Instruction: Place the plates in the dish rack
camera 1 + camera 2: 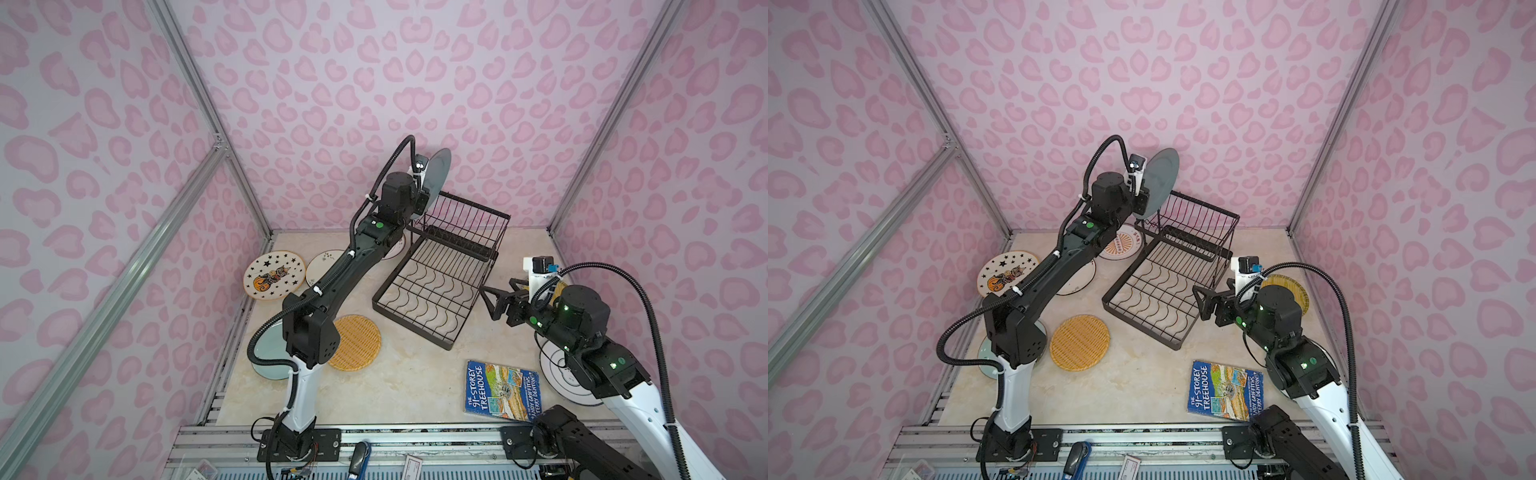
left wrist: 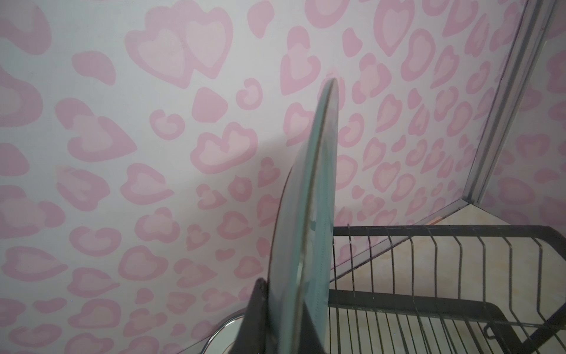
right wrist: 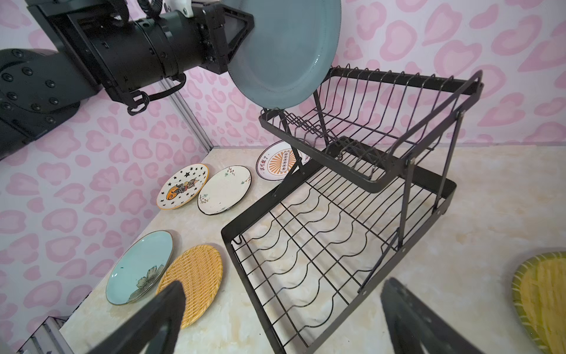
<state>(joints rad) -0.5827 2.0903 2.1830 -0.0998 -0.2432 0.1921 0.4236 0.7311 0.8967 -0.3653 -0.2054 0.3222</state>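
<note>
From above you can reach every slot of the basket (image 3: pixel 398 79) except its left end, where the teal plate (image 1: pixel 438 174) hangs on edge; the wall (image 1: pixel 457 104) stands near behind, and the book (image 1: pixel 500 390) lies well clear in front.

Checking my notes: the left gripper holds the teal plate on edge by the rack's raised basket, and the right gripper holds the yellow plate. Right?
No: the right gripper holds nothing. The right wrist view shows its jaws open, the yellow plate lying on the table. The left gripper does hold the teal plate by the rack.

Pink heart-print walls (image 1: pixel 415 83) enclose a beige marble tabletop (image 1: pixel 395 386)
</note>
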